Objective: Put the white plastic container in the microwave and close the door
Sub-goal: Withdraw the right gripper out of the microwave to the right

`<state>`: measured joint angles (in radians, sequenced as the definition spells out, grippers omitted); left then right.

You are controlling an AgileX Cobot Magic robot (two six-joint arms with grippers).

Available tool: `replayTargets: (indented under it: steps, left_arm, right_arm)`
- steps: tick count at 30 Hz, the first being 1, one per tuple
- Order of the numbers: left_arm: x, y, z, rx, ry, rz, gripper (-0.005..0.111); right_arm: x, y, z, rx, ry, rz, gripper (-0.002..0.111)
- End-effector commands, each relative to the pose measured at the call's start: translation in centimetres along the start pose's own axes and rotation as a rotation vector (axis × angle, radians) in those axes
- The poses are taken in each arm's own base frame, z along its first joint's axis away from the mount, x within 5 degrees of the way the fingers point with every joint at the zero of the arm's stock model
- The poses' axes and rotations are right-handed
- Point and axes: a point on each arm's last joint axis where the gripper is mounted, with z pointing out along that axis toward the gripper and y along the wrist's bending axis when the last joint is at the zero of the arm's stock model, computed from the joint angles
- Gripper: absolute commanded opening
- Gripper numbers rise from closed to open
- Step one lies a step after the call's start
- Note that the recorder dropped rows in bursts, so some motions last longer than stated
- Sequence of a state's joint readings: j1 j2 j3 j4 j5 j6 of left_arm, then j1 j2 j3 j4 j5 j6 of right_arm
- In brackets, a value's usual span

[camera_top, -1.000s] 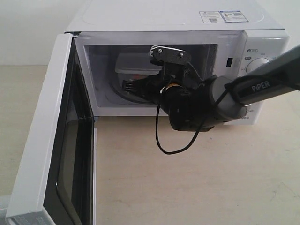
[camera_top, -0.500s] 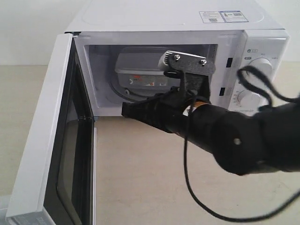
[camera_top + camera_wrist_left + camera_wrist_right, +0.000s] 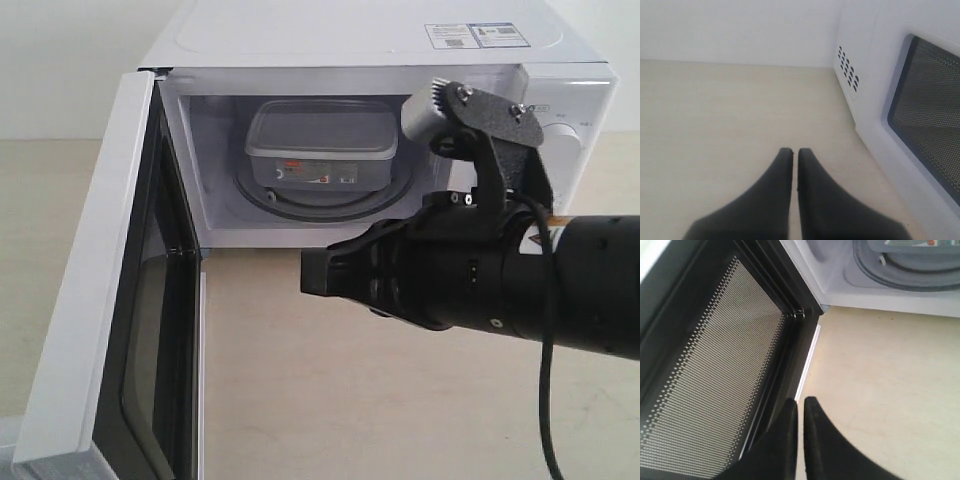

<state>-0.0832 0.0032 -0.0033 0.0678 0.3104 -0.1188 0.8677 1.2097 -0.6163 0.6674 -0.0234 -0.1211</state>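
white plastic container (image 3: 320,145), rectangular and translucent with rounded corners and a flat rimmed lid: sits upright on the round glass turntable (image 3: 330,208) inside the boxy white microwave (image 3: 300,40), roughly centred in the cavity, small red-printed label (image 3: 305,172) facing the opening. touched by neither gripper.

white microwave door (image 3: 85,300) with dark mesh window and black inner frame: swung wide open on the left of the exterior view, reaching out over the pale beige tabletop (image 3: 300,400).

black right gripper (image 3: 312,272): hovers outside the cavity, just in front of the opening and lower than the container, tip pointing toward the open door. fingers pressed nearly together with only a thin slit between them, clamped on nothing. seen from the right wrist, close to the door's inner mesh, over bare tabletop, turntable edge beyond.

black left gripper (image 3: 790,151): fingers likewise drawn together, holding nothing, low over the tabletop on the outer side of the door, near its window. rows of small vent holes (image 3: 847,67) in the white side wall beyond.

blue-and-white sticker (image 3: 478,35): flat on the microwave's top, toward the right.
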Motion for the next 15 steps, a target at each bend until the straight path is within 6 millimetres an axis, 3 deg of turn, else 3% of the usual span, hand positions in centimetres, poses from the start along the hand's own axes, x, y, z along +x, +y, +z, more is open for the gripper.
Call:
replayTargets:
  steps: [1, 10, 15]
  left_arm:
    - [0.1, 0.0, 0.0, 0.008, -0.003, -0.001, 0.004]
    - [0.1, 0.0, 0.0, 0.008, -0.003, -0.001, 0.004]
    - [0.1, 0.0, 0.0, 0.008, -0.003, -0.001, 0.004]
  right_arm:
    - [-0.1, 0.1, -0.5, -0.009, -0.011, -0.023, 0.0]
    - [0.0, 0.2, -0.8, -0.02, 0.009, -0.033, 0.0]
    - [0.5, -0.2, -2.8, -0.037, -0.018, -0.199, 0.0]
